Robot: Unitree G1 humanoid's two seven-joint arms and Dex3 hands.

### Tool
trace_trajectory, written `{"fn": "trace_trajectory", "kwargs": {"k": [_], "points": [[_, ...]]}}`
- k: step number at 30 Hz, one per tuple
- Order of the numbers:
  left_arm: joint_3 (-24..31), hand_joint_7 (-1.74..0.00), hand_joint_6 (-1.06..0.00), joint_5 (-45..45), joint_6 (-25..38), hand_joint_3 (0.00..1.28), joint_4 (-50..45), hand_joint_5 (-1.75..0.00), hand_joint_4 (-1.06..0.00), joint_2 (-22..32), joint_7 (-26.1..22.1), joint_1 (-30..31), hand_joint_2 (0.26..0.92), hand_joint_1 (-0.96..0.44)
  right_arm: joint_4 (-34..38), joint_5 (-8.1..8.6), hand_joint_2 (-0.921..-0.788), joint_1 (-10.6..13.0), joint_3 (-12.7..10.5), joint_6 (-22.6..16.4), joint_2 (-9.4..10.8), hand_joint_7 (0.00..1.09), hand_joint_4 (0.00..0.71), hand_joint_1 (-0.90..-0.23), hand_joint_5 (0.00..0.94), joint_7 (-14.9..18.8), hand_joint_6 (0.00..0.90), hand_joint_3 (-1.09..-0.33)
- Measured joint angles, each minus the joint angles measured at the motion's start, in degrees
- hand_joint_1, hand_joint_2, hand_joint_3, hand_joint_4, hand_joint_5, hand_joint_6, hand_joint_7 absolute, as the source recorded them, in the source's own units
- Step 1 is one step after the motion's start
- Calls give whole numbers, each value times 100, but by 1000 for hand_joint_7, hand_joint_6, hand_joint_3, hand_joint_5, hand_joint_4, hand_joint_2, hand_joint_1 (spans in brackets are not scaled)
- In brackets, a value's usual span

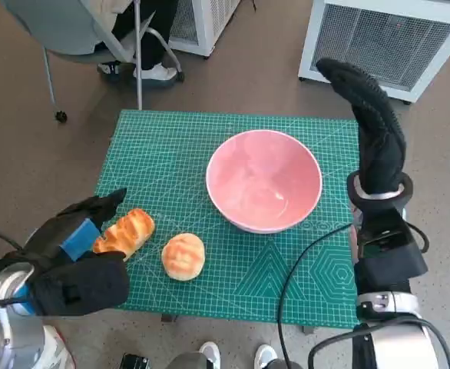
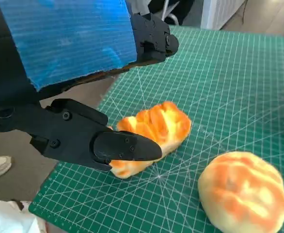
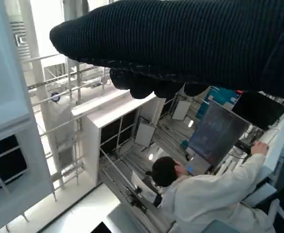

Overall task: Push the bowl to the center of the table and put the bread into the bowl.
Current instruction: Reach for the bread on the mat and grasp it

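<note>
As we read from our near edge outward, the scene sorts like this:

Left hand (image 1: 75,250): we see it at the near left corner of the desk, fingers spread and released, holding nothing. In the left wrist view one black finger (image 2: 125,145) lies just against the near end of the long bread, while another reaches out above it without closing.

Long bread (image 1: 125,233): it lies flat on the green mat (image 1: 171,154), right beside our left hand, partly tucked between its fingers.

Round bread (image 1: 183,256): it sits on the mat just beside the long one, on the side away from the hand, apart from the fingers.

Bowl (image 1: 263,181): pink, upright, near the middle of the desk, slightly toward the right side; well apart from both breads and holding none.

Right hand (image 1: 367,115): gloved, raised above the right edge of the desk beyond the bowl, fingers stretched out and gripping nothing.

Person (image 3: 200,194): seated in the room behind, seen in the right wrist view.
</note>
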Motion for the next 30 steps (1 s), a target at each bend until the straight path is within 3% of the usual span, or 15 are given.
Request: {"fn": "trace_trajectory", "kwargs": {"k": [20, 30], "points": [[-547, -7, -205, 266, -121, 181, 1060, -6, -180, -417, 451, -80, 921, -572, 23, -156, -921, 93, -6, 10, 18, 384, 344, -585, 6, -167, 173, -789], [-736, -24, -246, 280, -212, 188, 1988, -45, -275, -851, 978, -325, 921, -531, 56, -115, -921, 114, 1, 23, 45, 379, 346, -574, 5, -168, 173, -790]]}}
